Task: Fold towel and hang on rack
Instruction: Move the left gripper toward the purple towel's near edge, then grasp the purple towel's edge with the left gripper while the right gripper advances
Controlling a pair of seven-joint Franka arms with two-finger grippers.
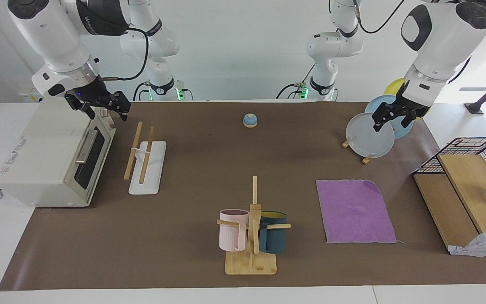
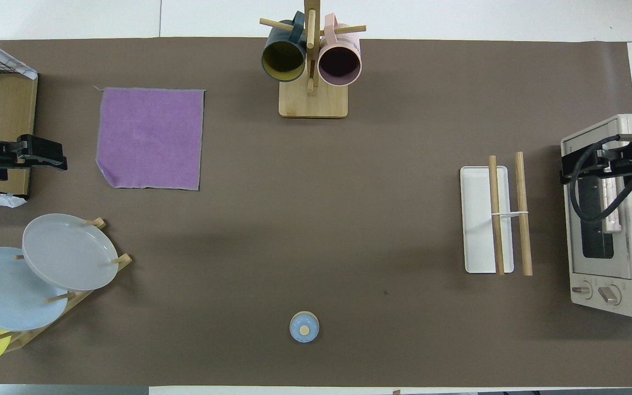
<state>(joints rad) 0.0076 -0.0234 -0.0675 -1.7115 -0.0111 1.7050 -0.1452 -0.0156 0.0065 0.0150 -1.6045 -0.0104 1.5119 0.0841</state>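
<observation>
The towel (image 1: pixel 355 211) (image 2: pixel 150 138) lies flat on the brown mat, purple face up, toward the left arm's end of the table. One of its corners nearer to the robots is slightly turned. The rack (image 1: pixel 152 177) (image 2: pixel 478 219), two wooden rods over a white base, stands toward the right arm's end, beside the toaster oven. My left gripper (image 1: pixel 392 120) (image 2: pixel 47 154) is open and empty in the air, over the mat's edge between the towel and the wooden board. My right gripper (image 1: pixel 101 105) (image 2: pixel 574 167) is open and empty, raised over the oven's door edge.
A toaster oven (image 1: pixel 53 156) (image 2: pixel 612 219) stands at the right arm's end. A mug tree (image 1: pixel 251 228) (image 2: pixel 311 66) with two mugs stands farthest from the robots. A plate stand with plates (image 1: pixel 369 137) (image 2: pixel 69 252), a wire basket on wooden boards (image 1: pixel 466 190) and a small bell (image 1: pixel 250 120) (image 2: pixel 304 327) stand around.
</observation>
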